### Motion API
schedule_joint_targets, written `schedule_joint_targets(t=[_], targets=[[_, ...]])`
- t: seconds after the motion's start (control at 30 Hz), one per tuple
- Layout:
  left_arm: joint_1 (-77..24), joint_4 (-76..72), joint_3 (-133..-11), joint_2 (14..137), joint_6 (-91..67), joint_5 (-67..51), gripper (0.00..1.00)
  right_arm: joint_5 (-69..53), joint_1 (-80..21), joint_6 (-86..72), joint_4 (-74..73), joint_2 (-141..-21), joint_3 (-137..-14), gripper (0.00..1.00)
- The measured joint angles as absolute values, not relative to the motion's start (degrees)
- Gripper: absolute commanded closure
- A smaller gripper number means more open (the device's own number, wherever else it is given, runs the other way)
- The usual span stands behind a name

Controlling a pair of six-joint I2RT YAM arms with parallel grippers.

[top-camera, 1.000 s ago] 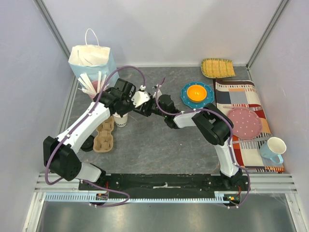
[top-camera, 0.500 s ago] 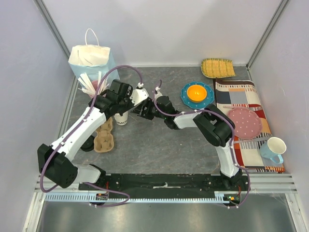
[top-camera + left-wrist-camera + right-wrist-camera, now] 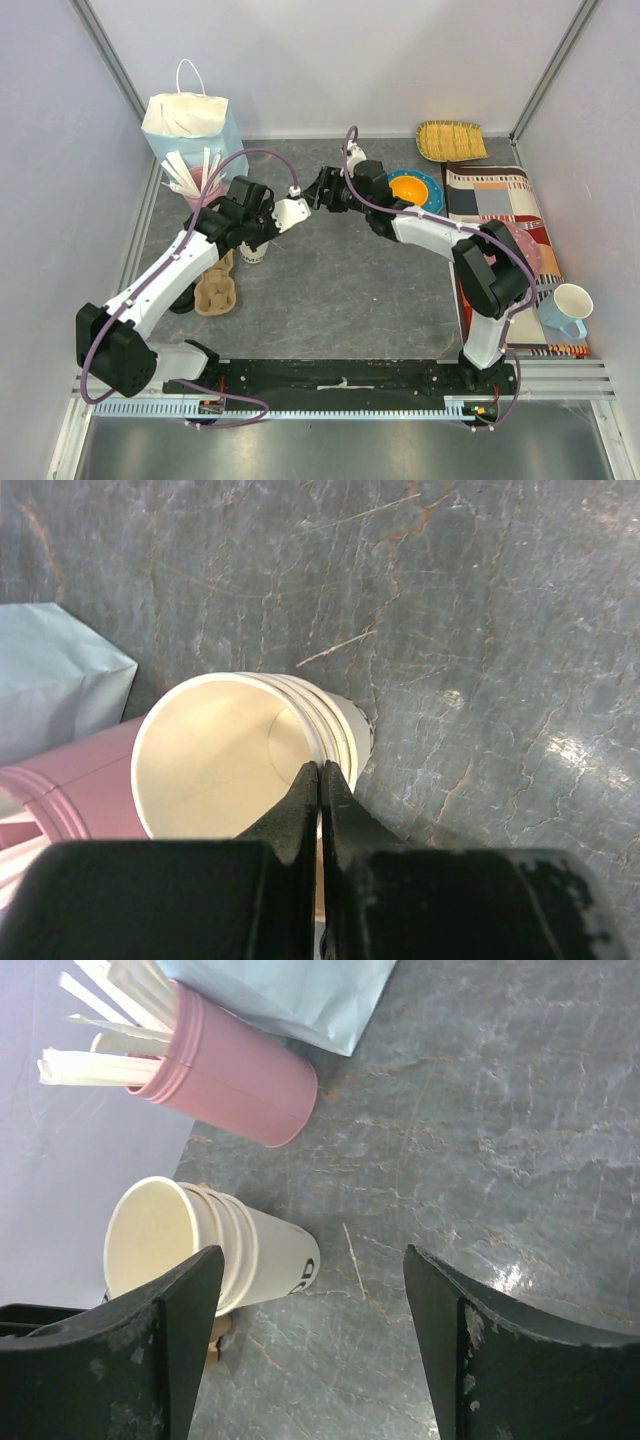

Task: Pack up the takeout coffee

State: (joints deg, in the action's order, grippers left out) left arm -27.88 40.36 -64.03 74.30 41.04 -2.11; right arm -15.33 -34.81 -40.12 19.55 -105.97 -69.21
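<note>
Your table (image 3: 330, 290) is a dark grey top that looks like stone, with pale veins and thin scratches. Plain pale walls (image 3: 350, 60) stand around it. There are metal posts (image 3: 548, 65) in the far corners and a metal rail (image 3: 340, 406) along the near edge.

At the far left stands a pale blue paper bag (image 3: 190, 125) with a white handle. Just near it is a smooth pink cup (image 3: 197, 182) full of flat white sticks. Nearer again is a stack of paper cups (image 3: 252, 250), cream and open on top. A brown cardboard tray (image 3: 213, 287) sits just beside the stack. Your left arm lies over both.

The left gripper (image 3: 320, 772) is pinched tight on the rim of the top cup, one finger inside and one outside.

The coffee cup (image 3: 183, 298) is at the near left, just left of the tray. It is half under your left arm, so only a bit of its black lid shows.

The right gripper (image 3: 310, 1280) hangs over bare table, right of the stack. Its fingers are wide apart with nothing between them. Your right arm crosses a blue plate (image 3: 433, 198) with an orange bowl (image 3: 413, 186) on it.

On the right lie a yellow woven mat (image 3: 450, 140) and a patterned cloth (image 3: 495, 195). A pink dotted plate (image 3: 515, 250) sits on the cloth, and a pale blue mug (image 3: 568, 308) is at its near corner.
</note>
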Motion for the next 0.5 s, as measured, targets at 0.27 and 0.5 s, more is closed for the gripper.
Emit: schedule_joint_targets(t=[0.27,0.5], targets=[[-27.88,40.32,-63.90,74.28,41.76,-4.84,0.98,-18.06,-36.99,-35.14,11.94,-109.95,-81.38,0.20],[-27.88,40.05,-63.90,73.71,41.74,-4.73,0.98,-17.87,-39.88,-32.62,7.81,-110.54,-82.67,0.20]])
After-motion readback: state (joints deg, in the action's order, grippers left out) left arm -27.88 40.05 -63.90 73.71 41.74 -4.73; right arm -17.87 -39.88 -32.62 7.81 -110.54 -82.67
